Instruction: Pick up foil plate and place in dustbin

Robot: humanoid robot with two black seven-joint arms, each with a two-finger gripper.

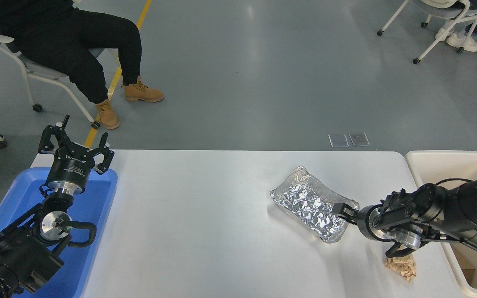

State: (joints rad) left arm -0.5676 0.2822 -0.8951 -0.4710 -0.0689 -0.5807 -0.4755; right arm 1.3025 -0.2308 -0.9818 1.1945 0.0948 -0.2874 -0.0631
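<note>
- The foil plate [311, 203] lies flat on the white desk [189, 223], right of centre, turned at a slant, its open side up and nothing visible in it.
- The right hand [342, 210] comes in low from the right and sits at the plate's near-right rim; its fingertips overlap that edge, but whether they are closed on the rim or merely touching it cannot be told from here.
- The bin [429, 159] stands at the desk's right end, beside the right arm and close to the plate.
- The left hand [75, 145] hangs parked over a blue tray [102, 194] at the far left, fingers spread wide, holding nothing.
- Handling, as a guess: the plate looks very light and thin, so it should lift with almost no effort but will crumple or bend under a hard pinch.
- The raised rim is probably the only sensible hold; the flat crinkled floor offers nothing to grip.
- Held by one edge, the plate may droop or swing, and the shiny foil could slip.
- A crumpled paper ball [402, 267] lies under the right arm, apart from the plate.
</note>
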